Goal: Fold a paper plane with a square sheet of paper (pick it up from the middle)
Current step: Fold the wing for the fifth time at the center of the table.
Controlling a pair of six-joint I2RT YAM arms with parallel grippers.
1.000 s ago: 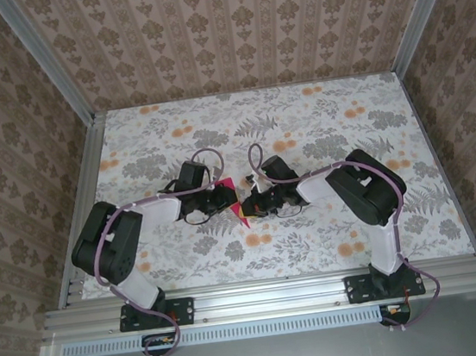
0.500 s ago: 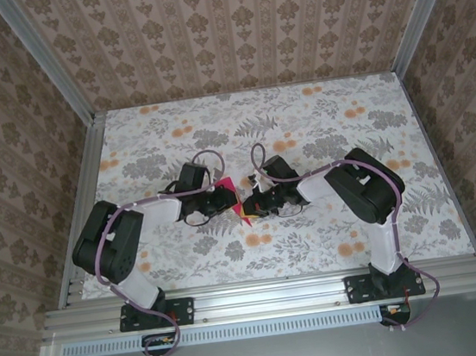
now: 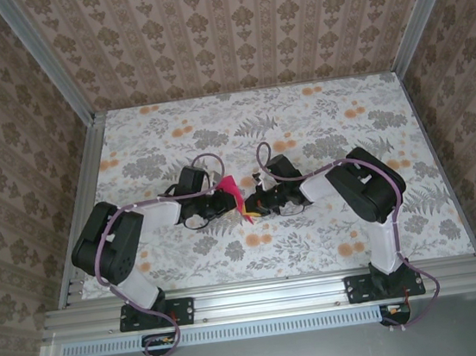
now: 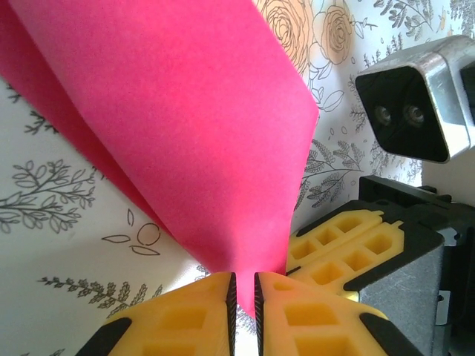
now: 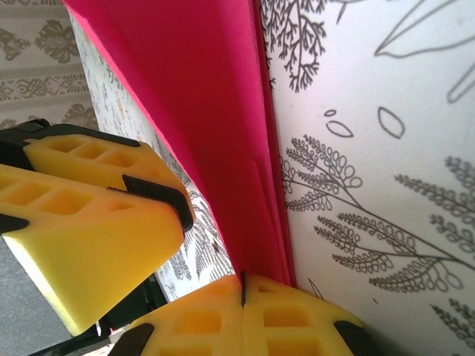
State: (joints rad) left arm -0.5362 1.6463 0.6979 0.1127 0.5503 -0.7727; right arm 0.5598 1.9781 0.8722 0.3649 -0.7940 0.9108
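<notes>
The left claw (image 4: 243, 298) and the right claw (image 5: 243, 295), just beside each other, are at the folded pink paper (image 3: 234, 189), the left part open around it and the right clenching it, over the floral surface (image 3: 317, 116).

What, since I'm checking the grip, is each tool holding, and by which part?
The left tool holds nothing yet, part open at the folded paper's narrow tip; the right tool pinches the paper at the end of its layers.

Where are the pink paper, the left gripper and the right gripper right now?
pink paper (image 4: 185, 133), left wrist view, middle of its flat face.
left gripper (image 4: 243, 293), left wrist view, slit between its fingertips.
right gripper (image 5: 243, 288), right wrist view, seam between its fingertips.
</notes>
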